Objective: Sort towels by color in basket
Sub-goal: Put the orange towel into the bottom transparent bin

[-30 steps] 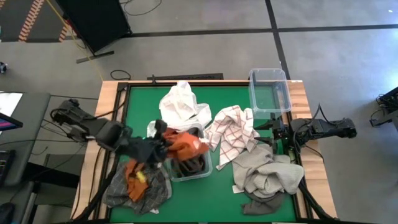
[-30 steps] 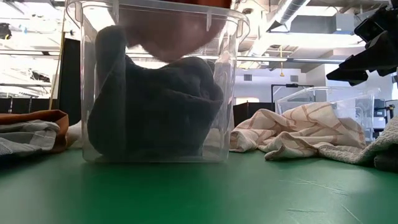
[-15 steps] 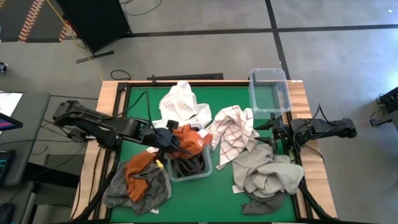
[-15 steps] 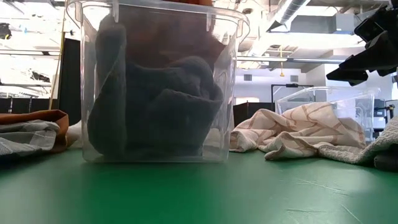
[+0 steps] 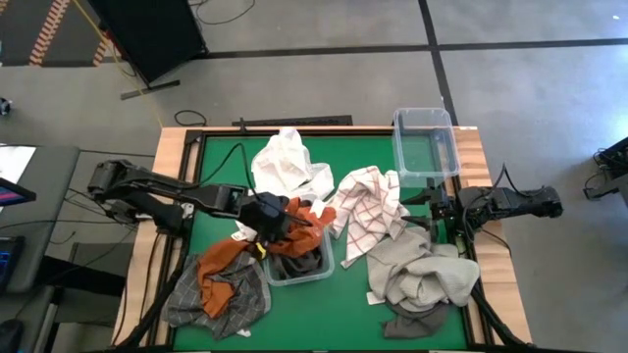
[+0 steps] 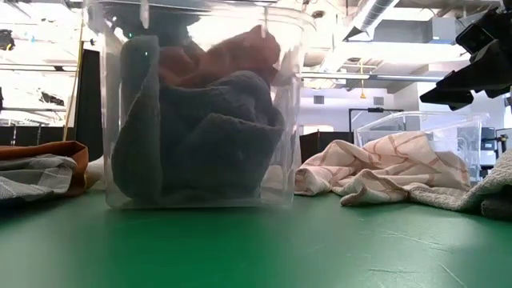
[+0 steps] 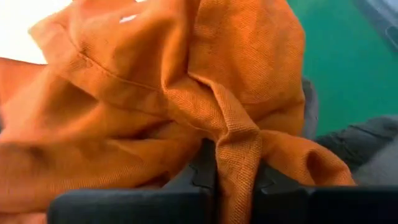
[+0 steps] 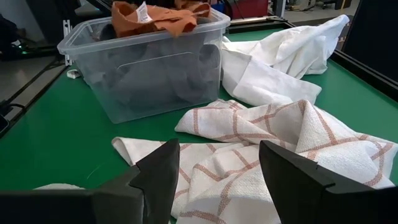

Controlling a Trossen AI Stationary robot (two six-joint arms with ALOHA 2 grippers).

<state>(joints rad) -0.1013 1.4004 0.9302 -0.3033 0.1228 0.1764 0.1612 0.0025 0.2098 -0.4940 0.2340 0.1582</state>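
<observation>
Two clear plastic bins stand on the green surface (image 5: pixel 221 176): a middle clear bin (image 5: pixel 299 257) packed with a dark grey towel (image 6: pixel 200 136), and an empty clear bin (image 5: pixel 425 142) at the far right corner. Two rust orange towels show from above: one rust orange towel (image 5: pixel 294 227) draped over the middle bin's rim, the other (image 5: pixel 218 277) lying on a heathered grey towel (image 5: pixel 196 304) near the left front edge. A single plain white towel (image 5: pixel 287 165) lies behind the bin, one white towel with red checks (image 5: pixel 371 208) to its right, and a beige-grey towel (image 5: pixel 422 275) is heaped at the right front over a darker cloth. The left pincer (image 5: pixel 263 218) hangs over the bin; only the left wrist view shows its fingers (image 7: pixel 202 168) pinched almost together on a twisted fold of the orange cloth. The low view shows the orange cloth dipping inside the bin on top of the grey towel. The right pincer (image 8: pixel 217 165) waits beside the right edge, its jaws standing wide and empty, aimed at the checked towel.
</observation>
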